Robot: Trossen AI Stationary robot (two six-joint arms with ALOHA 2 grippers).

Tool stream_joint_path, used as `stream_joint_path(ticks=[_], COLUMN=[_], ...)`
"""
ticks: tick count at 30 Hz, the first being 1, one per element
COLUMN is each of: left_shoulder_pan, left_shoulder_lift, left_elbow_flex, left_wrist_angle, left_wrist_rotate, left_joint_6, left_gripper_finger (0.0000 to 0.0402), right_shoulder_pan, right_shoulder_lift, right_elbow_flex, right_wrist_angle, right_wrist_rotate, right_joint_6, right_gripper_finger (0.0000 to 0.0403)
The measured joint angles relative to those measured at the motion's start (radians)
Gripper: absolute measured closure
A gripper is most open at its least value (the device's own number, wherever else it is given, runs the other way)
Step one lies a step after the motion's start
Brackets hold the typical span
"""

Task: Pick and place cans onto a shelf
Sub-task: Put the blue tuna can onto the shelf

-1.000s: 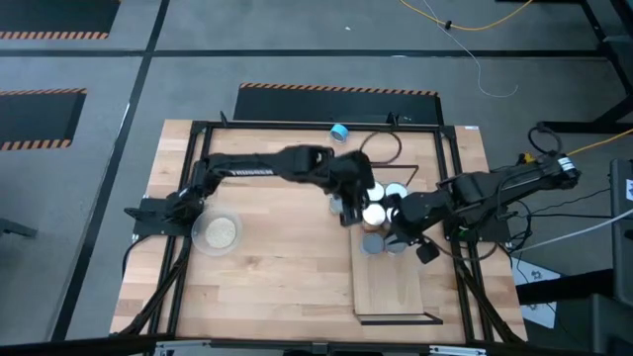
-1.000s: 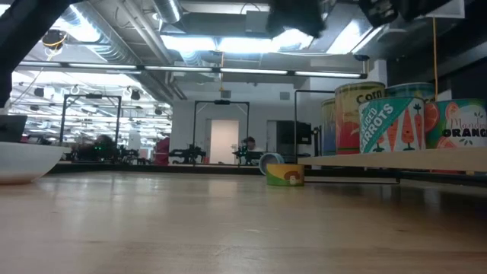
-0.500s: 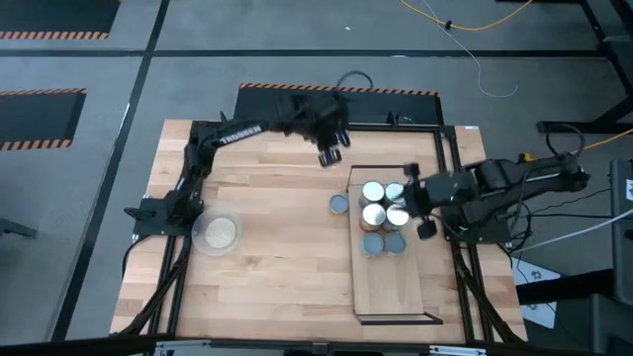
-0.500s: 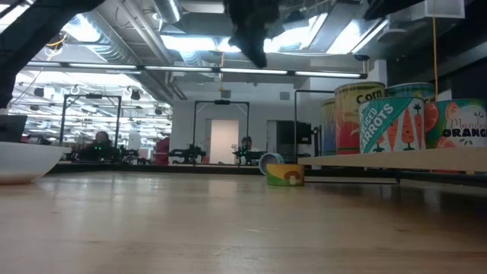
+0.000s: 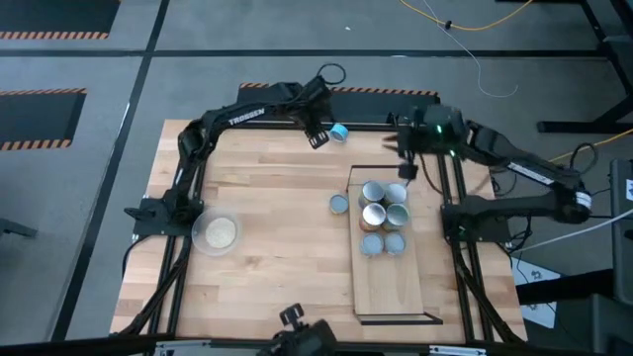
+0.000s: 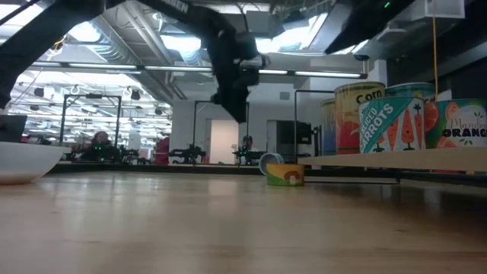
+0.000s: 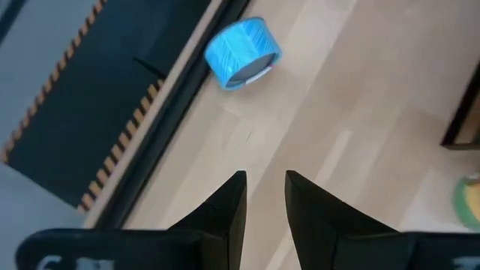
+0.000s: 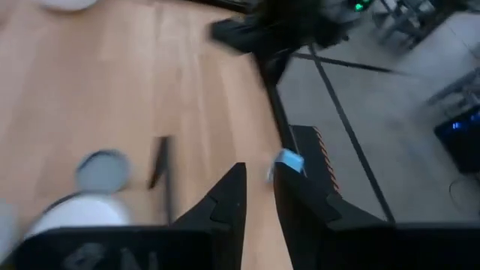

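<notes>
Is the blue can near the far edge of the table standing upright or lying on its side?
On its side. In the left wrist view the blue can shows its curved wall along the table, its flat end facing sideways.

Bright blue can beside orange-and-black striped floor tape.

Roughly eight cans, one shelf, one dish.
</notes>
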Motion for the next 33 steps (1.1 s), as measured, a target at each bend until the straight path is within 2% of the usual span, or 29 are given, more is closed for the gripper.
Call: stream_joint_path(ticks=[5,10,14,20,26,30,33], left_shoulder_pan=[0.012,0.011,0.011,0.009,0.004,0.003,0.002], left_shoulder_lift=[0.000,0.000,0.000,0.001,0.001,0.001,0.001], left_elbow_flex=[-0.159,-0.264,-0.311,-0.317,-0.317,-0.317,-0.317], left_wrist_angle=[0.189,0.338,0.423,0.455,0.461,0.464,0.484], left_wrist_rotate=[0.054,0.070,0.069,0.069,0.069,0.068,0.068], left_joint_6=[-0.001,0.000,-0.001,0.000,0.000,0.000,0.000], left_gripper_finger=[0.0315,0.0315,0.0315,0.0315,0.0315,0.0315,0.0315], right_shoulder_pan=[-0.198,-0.290,-0.294,-0.275,-0.244,-0.232,-0.218], right_shoulder_lift=[0.139,0.292,0.391,0.497,0.514,0.510,0.511], right_elbow_flex=[0.000,0.000,0.000,0.000,0.000,0.000,0.000], right_wrist_angle=[0.123,0.237,0.317,0.414,0.419,0.416,0.399], right_wrist_rotate=[-0.145,-0.226,-0.243,-0.242,-0.241,-0.239,-0.182], right_joint_6=[0.022,0.151,0.208,0.269,0.303,0.402,0.478], right_gripper_finger=[0.0329,0.0329,0.0329,0.0329,0.0329,0.0329,0.0329])
